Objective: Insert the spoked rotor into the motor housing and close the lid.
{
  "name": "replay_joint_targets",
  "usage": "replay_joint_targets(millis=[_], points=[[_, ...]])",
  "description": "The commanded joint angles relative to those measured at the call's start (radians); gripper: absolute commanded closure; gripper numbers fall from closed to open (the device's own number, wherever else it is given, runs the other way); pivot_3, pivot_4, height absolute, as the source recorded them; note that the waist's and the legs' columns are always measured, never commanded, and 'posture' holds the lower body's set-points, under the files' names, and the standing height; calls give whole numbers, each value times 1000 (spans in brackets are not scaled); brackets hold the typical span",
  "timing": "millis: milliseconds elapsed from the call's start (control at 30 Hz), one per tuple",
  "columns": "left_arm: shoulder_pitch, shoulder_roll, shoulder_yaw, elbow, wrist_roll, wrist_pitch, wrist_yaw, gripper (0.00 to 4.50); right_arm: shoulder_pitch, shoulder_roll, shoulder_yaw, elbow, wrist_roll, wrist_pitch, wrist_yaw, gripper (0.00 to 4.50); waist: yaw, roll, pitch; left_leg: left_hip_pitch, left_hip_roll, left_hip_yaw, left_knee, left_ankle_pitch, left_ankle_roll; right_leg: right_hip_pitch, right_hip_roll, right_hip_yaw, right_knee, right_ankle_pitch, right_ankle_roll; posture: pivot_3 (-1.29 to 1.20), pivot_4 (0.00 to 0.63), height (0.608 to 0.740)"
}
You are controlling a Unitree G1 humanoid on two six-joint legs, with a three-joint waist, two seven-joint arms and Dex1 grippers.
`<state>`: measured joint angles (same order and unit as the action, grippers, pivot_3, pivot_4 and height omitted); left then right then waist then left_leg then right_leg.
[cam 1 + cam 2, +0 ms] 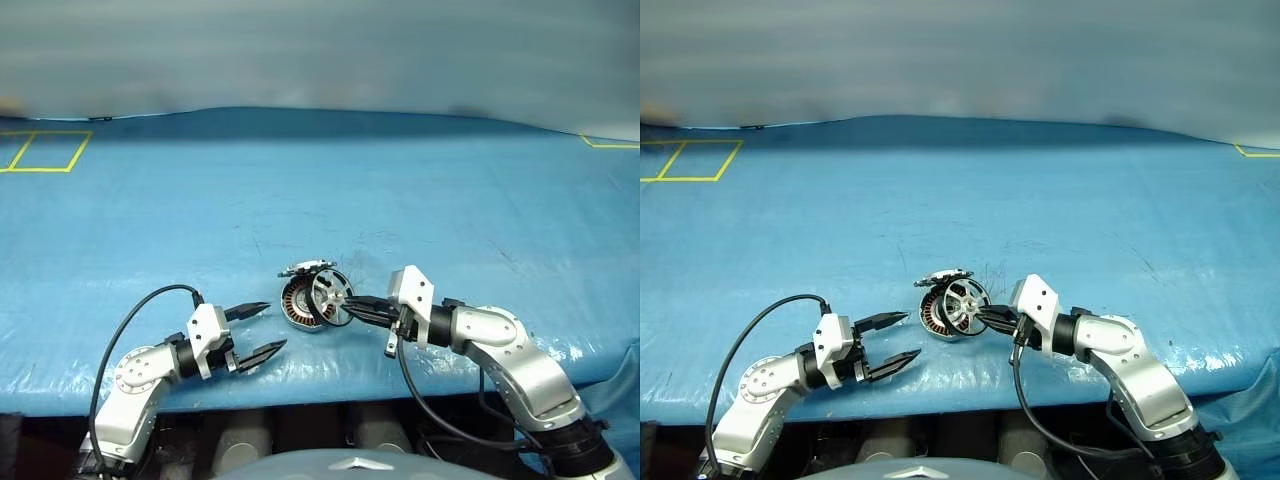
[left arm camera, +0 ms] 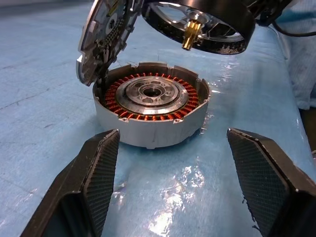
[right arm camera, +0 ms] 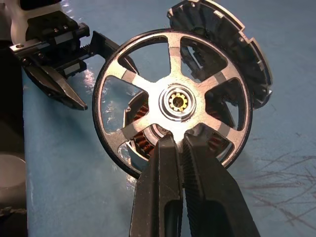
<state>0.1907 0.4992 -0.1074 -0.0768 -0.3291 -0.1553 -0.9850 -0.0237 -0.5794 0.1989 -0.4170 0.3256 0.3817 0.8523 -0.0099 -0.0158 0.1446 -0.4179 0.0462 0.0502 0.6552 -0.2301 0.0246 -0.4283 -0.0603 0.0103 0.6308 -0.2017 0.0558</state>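
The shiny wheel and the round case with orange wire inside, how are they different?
The spoked rotor is held up in the air, pinched by the right gripper; the motor housing rests on the blue table. The rotor has open gaps between spokes; the housing is ringed with copper windings. Both are round, silvery metal.

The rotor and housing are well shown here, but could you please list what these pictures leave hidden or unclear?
- Right wrist view: the spoked rotor covers most of the motor housing, whose windings show between the spokes.
- Left wrist view: the rotor's upper rim is cut off by the frame edge, and the lid stands tilted open, its outer face turned away.
- Eye views: the right end effector grips the rotor, but the contact point is too small to see.
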Motion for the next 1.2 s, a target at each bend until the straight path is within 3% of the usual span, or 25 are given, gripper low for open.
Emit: replay_joint_targets(millis=[33,200,567,1200], points=[[6,-2,-4,-48,3,10,14,807,-36,14,5,17,-9,-30,4,4482,0,0,0,0,0,0,0,0,0,0,0,0,0,0,0,0,150,740],[10,-4,-6,-66,7,27,28,807,-118,63,27,100,-45,-49,-15,4482,-1,0,0,0,0,0,0,0,0,0,0,0,0,0,0,0,150,740],[10,-9,-8,-45,11,18,23,807,-132,78,69,121,-63,-57,26,4482,-1,0,0,-1,0,1,0,0,0,1,1,0,1,0,0,0,150,740],[-22,-28,5,167,18,-133,-47,807,-145,77,104,195,-146,-103,27,4482,-1,0,0,0,0,2,1,0,0,0,0,0,1,0,0,0,150,740]])
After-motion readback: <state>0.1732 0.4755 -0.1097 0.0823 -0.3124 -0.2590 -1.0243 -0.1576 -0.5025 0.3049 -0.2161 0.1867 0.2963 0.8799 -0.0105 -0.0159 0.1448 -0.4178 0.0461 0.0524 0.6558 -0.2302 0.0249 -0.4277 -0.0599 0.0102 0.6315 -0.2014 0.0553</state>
